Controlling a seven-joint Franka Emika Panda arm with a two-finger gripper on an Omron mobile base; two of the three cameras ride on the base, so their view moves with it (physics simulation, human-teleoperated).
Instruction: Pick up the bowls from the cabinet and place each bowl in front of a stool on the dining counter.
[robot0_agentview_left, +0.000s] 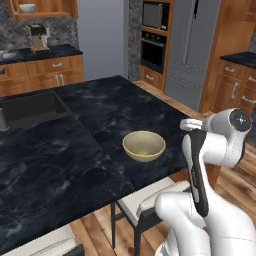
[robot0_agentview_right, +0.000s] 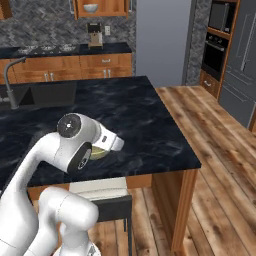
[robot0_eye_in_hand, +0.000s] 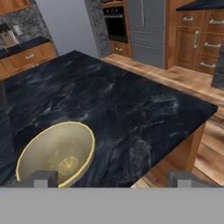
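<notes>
Jaws wide open, empty, to the right of olive bowl (robot0_eye_in_hand: 57, 153).

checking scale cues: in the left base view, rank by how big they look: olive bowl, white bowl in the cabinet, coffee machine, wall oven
1. olive bowl, close to the camera, so nearness inflates it
2. wall oven
3. coffee machine
4. white bowl, far off in the cabinet; perhaps similar in true size to the olive bowl
</notes>
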